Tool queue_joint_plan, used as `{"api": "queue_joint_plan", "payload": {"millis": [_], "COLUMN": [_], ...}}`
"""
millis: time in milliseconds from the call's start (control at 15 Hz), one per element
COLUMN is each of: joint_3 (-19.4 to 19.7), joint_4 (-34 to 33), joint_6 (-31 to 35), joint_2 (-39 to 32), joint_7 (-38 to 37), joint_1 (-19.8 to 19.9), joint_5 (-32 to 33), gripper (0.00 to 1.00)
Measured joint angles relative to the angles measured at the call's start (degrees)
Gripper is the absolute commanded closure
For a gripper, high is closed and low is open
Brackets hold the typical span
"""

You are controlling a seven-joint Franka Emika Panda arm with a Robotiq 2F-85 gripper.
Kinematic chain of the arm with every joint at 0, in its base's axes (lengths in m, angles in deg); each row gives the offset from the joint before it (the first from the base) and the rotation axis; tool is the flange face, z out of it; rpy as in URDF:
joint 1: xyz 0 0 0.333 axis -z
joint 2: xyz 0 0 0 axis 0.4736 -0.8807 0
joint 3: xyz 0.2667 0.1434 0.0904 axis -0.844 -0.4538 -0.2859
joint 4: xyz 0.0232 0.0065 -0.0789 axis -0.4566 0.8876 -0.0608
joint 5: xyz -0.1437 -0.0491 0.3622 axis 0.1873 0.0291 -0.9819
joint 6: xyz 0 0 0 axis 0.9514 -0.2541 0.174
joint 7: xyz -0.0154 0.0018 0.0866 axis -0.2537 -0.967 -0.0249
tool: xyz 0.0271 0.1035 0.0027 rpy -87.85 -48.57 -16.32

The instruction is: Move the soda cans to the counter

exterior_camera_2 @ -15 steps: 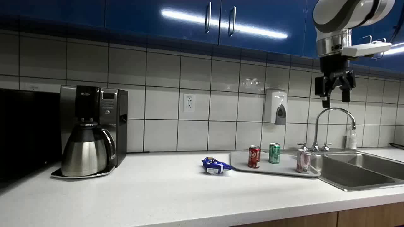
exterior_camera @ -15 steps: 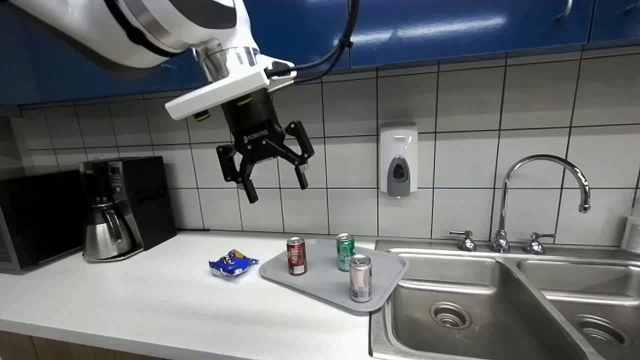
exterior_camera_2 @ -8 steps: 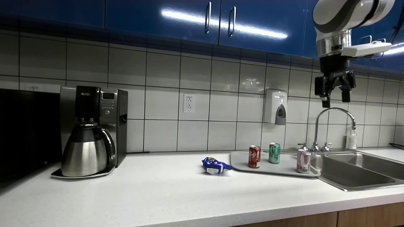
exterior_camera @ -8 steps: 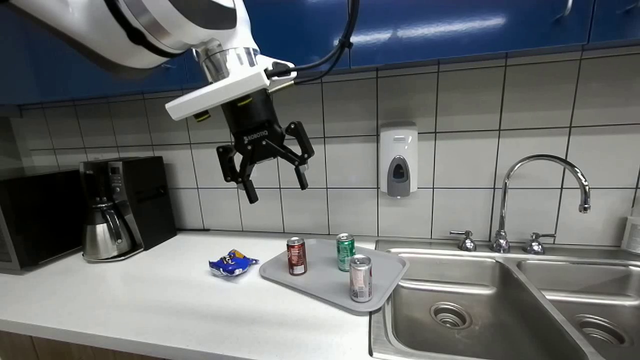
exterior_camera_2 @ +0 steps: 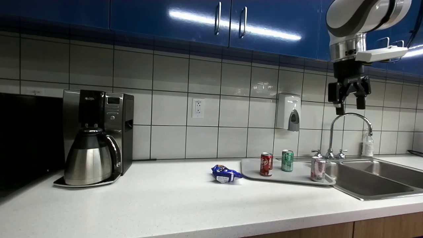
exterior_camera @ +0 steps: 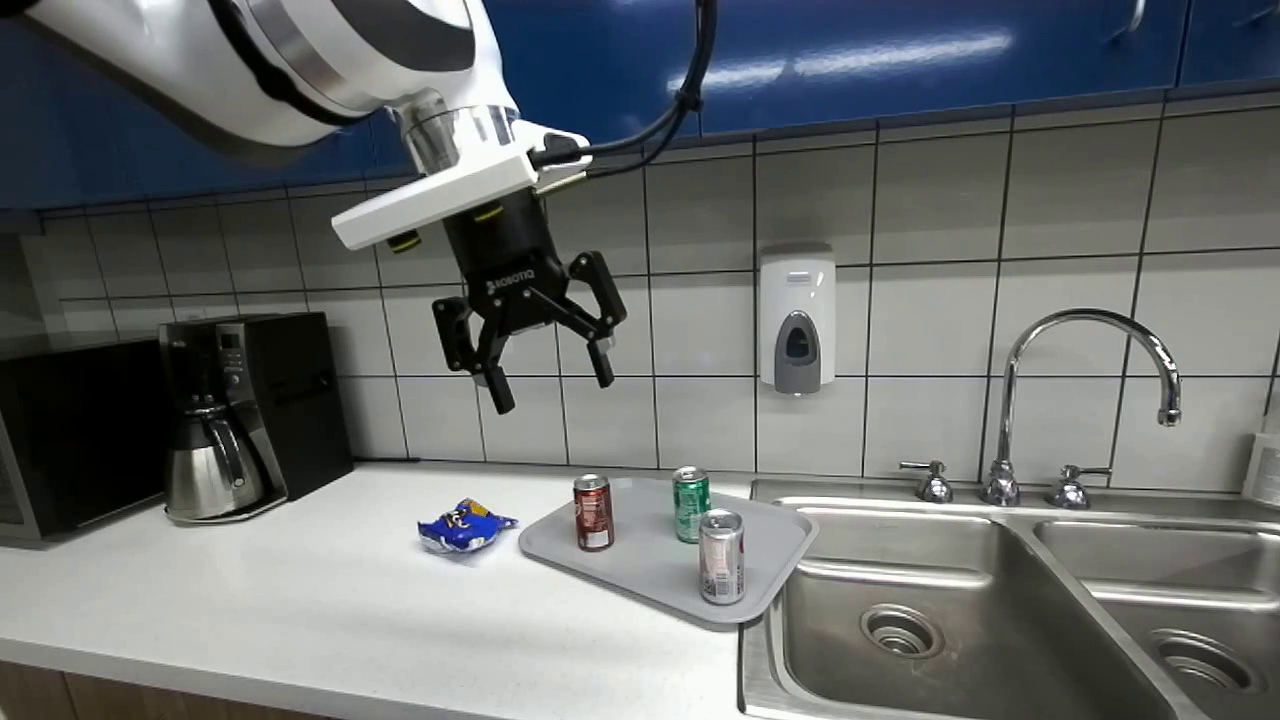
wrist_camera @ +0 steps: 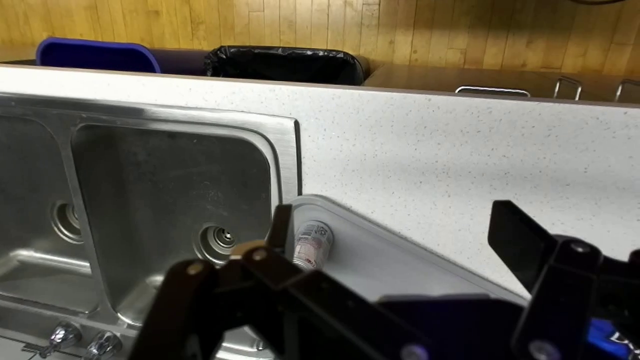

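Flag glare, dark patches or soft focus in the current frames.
In both exterior views, bright light streaks on the blue cabinets; in an exterior view, the black box at the left edge loses most detail; in the wrist view, highlights on the sink, speckles resolved on the counter, the tool very dark and seemingly softer.

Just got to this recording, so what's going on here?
A robot gripper hangs open in the air, holding nothing. Below its height, a red can, a green can and a silver can stand upright on a gray tray, which overlaps the rim of the sink. No can stands directly on the counter yet, so the move looks undone. A blue packet lies beside the tray.
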Motion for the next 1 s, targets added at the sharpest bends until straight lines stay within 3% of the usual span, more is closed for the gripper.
{"api": "queue_joint_plan", "payload": {"millis": [1000], "joint_3": [0.01], "joint_4": [3.06], "joint_6": [15.46], "joint_2": [-7.04], "joint_7": [-5.25], "joint_1": [-0.25], "joint_5": [-5.84], "gripper": [0.00]}}
